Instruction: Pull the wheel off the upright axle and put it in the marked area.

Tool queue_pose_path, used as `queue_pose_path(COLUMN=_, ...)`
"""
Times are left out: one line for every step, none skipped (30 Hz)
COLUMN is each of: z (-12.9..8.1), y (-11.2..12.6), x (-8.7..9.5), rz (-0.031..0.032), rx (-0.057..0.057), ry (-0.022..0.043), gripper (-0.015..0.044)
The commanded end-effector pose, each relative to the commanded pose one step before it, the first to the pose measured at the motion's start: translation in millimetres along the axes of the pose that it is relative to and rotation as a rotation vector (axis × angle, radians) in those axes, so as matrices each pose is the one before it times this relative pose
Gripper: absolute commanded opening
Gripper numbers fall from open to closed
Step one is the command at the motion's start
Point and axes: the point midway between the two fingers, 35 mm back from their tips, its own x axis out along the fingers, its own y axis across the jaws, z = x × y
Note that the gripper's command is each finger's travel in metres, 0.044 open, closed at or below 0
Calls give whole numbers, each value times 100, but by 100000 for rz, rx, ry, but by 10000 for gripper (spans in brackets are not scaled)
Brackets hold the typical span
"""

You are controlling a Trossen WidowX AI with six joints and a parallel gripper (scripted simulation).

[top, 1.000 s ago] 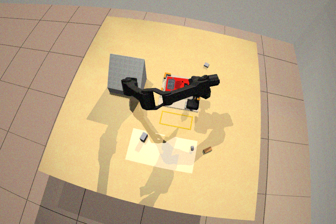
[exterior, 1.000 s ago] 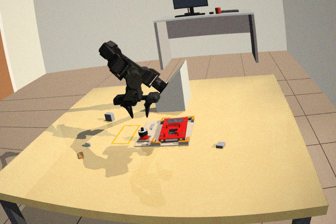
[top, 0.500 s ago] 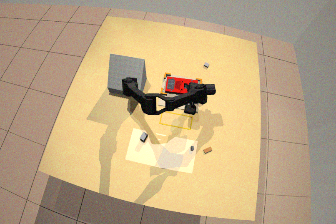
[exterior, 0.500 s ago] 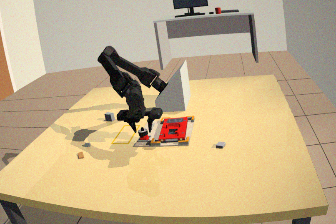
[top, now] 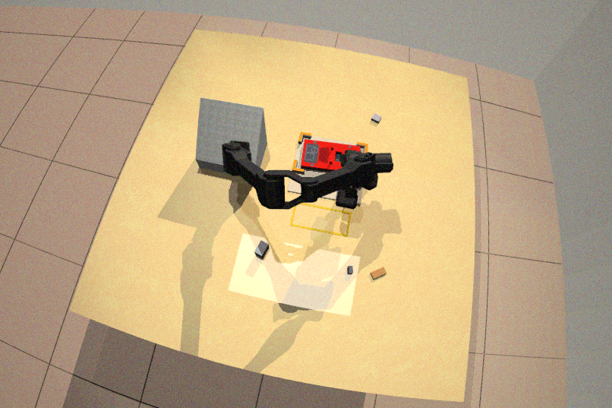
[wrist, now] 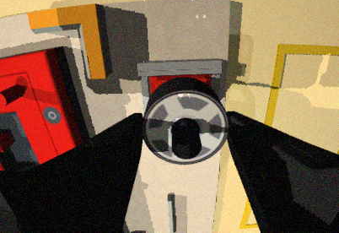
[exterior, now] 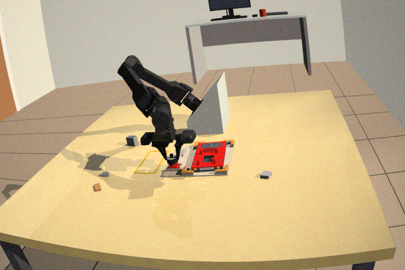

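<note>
The grey spoked wheel [wrist: 202, 106] [exterior: 172, 158] sits on the upright dark axle [wrist: 185, 139], above a small red mount at the end of the grey baseplate [wrist: 179, 212] [exterior: 185, 155] [top: 294, 185]. My gripper [wrist: 185, 121] [exterior: 171, 156] reaches down from above with one finger on each side of the wheel's rim, and it is shut on the wheel. In the top view the wrist hides the wheel. The marked area is a yellow outlined rectangle [top: 317, 232] [exterior: 145, 172] [wrist: 275, 70] on the table right beside the baseplate.
A red module [top: 321, 154] [exterior: 207, 156] [wrist: 32, 96] with orange corners fills the rest of the baseplate. A grey wedge block [top: 229, 131] [exterior: 212, 110] holds the arm's base. Small cubes [top: 376, 118] [top: 261, 249] [top: 350, 269] and a brown block [top: 377, 273] lie scattered around.
</note>
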Motion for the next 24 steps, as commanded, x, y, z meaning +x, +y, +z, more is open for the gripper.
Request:
queue_pose_path(z=-20, y=-54, x=-45, rz=-44, rx=157, ry=133, gripper=37)
queue_pose_path(z=2, y=1, x=-27, rz=0, rx=-5, ry=-2, gripper=10)
queue_pose_path(z=2, y=2, x=-31, rz=0, rx=-6, ry=-3, gripper=0)
queue_pose_path(z=2, y=2, x=-32, rz=0, rx=-6, ry=-3, gripper=0)
queue_pose_path(z=2, y=2, x=-32, rz=0, rx=-6, ry=-3, gripper=0)
queue_pose_path(z=2, y=2, x=-32, rz=0, rx=-6, ry=-3, gripper=0)
queue_pose_path(z=2, y=2, x=-32, rz=0, rx=-6, ry=-3, gripper=0)
queue_pose_path(z=2, y=2, x=-32, rz=0, rx=-6, ry=-3, gripper=0)
queue_pose_path(z=2, y=2, x=-32, rz=0, rx=-6, ry=-3, gripper=0)
queue_pose_path(z=2, y=2, x=-33, rz=0, rx=-6, ry=-3, gripper=0)
queue_pose_path(z=2, y=2, x=-33, rz=0, rx=-6, ry=-3, gripper=0)
queue_pose_path(z=2, y=2, x=-33, rz=0, rx=-6, ry=-3, gripper=0)
queue_pose_path(z=2, y=2, x=-33, rz=0, rx=-6, ry=-3, gripper=0)
queue_pose_path(z=2, y=2, x=-33, rz=0, rx=-6, ry=-3, gripper=0)
queue_pose_path(z=2, y=2, x=-33, rz=0, rx=-6, ry=-3, gripper=0)
queue_pose_path(z=2, y=2, x=-33, rz=0, rx=-6, ry=-3, gripper=0)
queue_pose_path(z=2, y=2, x=-33, rz=0, rx=-6, ry=-3, gripper=0)
queue_pose_path(z=1, y=2, x=-33, rz=0, rx=-6, ry=-3, gripper=0)
queue_pose_path(z=1, y=2, x=-33, rz=0, rx=-6, ry=-3, gripper=0)
queue_pose_path(z=1, y=2, x=-33, rz=0, rx=-6, ry=-3, gripper=0)
queue_pose_path(z=1, y=1, x=-33, rz=0, rx=-6, ry=-3, gripper=0)
queue_pose_path(z=1, y=1, x=-33, rz=0, rx=-6, ry=-3, gripper=0)
queue_pose_path(z=1, y=1, x=-33, rz=0, rx=-6, ry=-3, gripper=0)
queue_pose_path(z=1, y=1, x=-33, rz=0, rx=-6, ry=-3, gripper=0)
